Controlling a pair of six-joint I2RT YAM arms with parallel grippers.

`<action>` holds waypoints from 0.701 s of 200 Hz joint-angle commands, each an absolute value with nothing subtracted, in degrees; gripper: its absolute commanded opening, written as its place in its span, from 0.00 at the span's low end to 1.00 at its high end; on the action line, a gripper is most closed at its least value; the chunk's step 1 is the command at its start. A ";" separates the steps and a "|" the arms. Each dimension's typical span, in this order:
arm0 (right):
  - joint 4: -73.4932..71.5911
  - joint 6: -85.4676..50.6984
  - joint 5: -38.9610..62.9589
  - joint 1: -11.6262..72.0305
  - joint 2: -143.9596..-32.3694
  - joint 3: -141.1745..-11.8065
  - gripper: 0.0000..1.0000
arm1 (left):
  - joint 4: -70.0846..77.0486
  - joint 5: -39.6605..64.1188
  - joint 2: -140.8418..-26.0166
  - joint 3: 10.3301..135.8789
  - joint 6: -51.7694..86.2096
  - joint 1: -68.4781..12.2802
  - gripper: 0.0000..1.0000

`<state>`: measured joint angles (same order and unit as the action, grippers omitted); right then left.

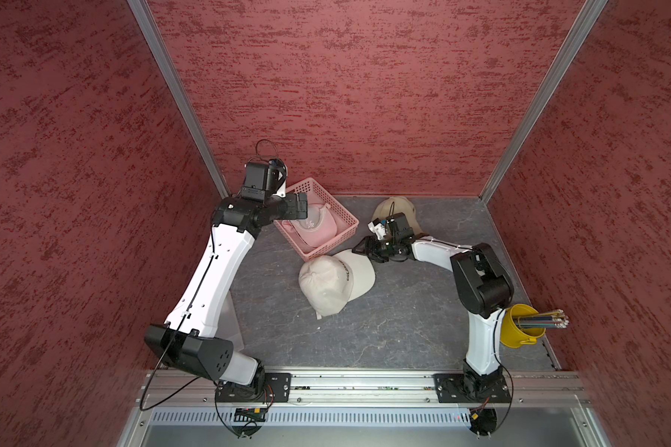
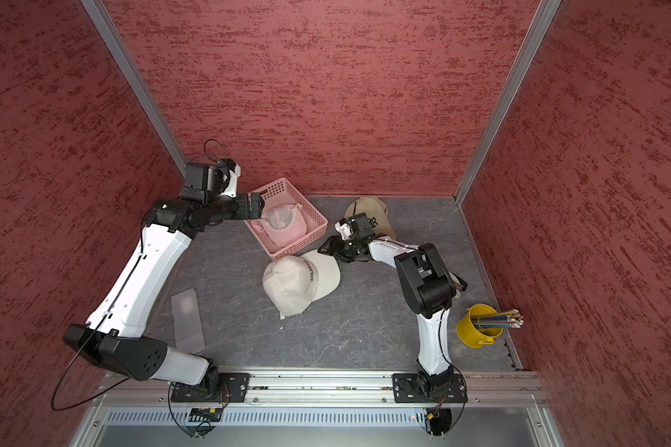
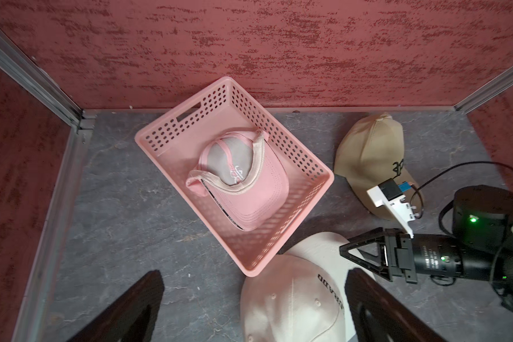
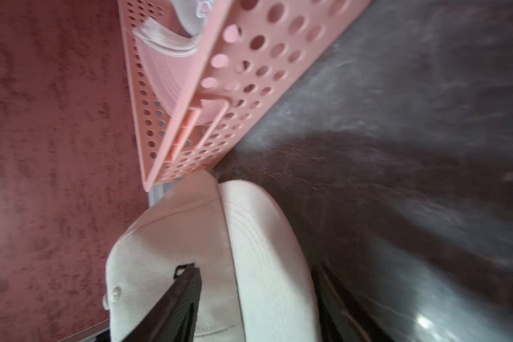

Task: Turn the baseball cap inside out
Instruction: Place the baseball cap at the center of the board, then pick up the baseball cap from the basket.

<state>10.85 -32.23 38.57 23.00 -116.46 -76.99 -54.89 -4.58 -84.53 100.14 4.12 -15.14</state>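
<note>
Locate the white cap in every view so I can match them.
Top view: white cap mid-table, below the pink basket.
Top view: white cap, same spot.
Left wrist: white cap at bottom edge, cut off.
Right wrist: white cap fills lower centre.
Shared landmark: pink basket.

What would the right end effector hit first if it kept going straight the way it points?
Most likely the brim of the white cap: the right end effector points at it, jaws apart on either side. The pink basket lies beyond, though depth is unclear.
</note>
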 commanded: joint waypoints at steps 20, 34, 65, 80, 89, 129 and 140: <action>28.81 -19.94 21.84 22.67 -112.70 -82.78 0.65 | -52.04 -12.48 -84.56 101.75 -3.61 -15.84 1.00; 30.05 -19.03 18.90 22.65 -111.12 -83.06 0.66 | -48.44 -13.15 -83.93 101.13 -4.74 -15.18 1.00; 32.18 -16.94 12.48 23.93 -107.23 -84.73 0.66 | -42.66 -11.27 -84.23 98.65 -3.86 -12.88 1.00; 33.13 -15.59 10.62 25.43 -106.08 -86.51 0.66 | -44.77 -4.18 -86.34 99.52 -1.48 -10.71 1.00; 33.92 -14.92 9.42 26.31 -105.75 -88.06 0.66 | -46.56 -0.73 -88.58 100.83 1.05 -9.25 0.96; 35.63 -13.37 8.35 29.39 -106.01 -93.94 0.66 | -49.35 -1.64 -99.14 103.26 9.86 -8.00 0.78; 35.85 -12.95 8.46 30.40 -106.09 -95.01 0.66 | -49.00 -1.84 -102.12 103.93 12.93 -7.91 0.75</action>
<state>33.21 -15.20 10.81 28.49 -107.09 -91.13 -46.92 -3.20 -96.92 102.65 5.21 -7.99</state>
